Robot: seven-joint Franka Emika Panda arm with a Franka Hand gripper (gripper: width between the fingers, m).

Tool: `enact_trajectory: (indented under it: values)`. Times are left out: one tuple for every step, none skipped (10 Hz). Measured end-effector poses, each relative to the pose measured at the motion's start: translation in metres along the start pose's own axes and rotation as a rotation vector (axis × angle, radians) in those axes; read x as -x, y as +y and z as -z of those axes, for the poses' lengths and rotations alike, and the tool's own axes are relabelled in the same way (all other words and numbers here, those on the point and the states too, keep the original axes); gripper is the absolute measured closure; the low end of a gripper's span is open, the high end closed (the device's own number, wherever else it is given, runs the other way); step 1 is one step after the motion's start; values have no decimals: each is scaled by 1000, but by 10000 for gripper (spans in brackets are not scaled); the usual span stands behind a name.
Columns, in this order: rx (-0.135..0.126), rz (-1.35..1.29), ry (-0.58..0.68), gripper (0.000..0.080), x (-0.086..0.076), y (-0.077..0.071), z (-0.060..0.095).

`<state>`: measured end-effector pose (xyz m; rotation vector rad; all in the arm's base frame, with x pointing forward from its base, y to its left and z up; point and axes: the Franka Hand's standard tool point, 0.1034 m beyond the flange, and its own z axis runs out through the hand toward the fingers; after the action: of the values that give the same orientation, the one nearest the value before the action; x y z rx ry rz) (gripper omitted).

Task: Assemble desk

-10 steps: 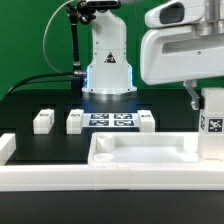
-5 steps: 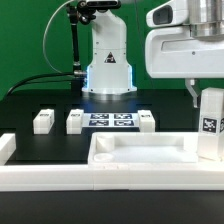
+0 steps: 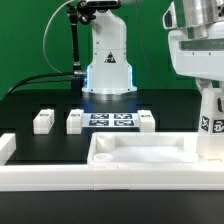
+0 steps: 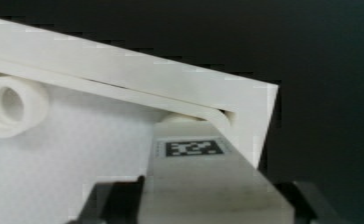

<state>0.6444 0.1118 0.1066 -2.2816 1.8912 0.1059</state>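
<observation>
A black surface (image 3: 30, 105) runs back to a green backdrop (image 3: 30, 40), with the arm's white base (image 3: 108, 62) at the rear. A long white barrier wall (image 3: 50, 176) lines the front edge. Behind it lies the tabletop panel (image 3: 140, 152), rim up. The pincer (image 3: 209, 95), part-way closed, grips a leg post (image 3: 211, 128) from both sides and holds it upright at the panel's end on the exterior view's right. In the wrist view the post's tagged end sits over the panel's corner. Three loose leg posts (image 3: 42, 121) flank the marker board (image 3: 112, 120) farther back.
</observation>
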Motion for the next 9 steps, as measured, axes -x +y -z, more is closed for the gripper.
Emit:
enact_trajectory:
  values:
    - [1,4,0,503,1,0,0]
    - [1,55,0,388,0,0,-1]
    - [-4,212,17,388,0,-1,-1]
    - [-3,386,20,248,1,-1,-1]
    - [-3,556,20,170,0,-1,1]
    - [-3,608,20,170,2,0,2]
    - [-2,668,21,154,0,0,1]
    - [-1,744,21,151,0,0,1]
    - [4,861,27,151,-1,0,1]
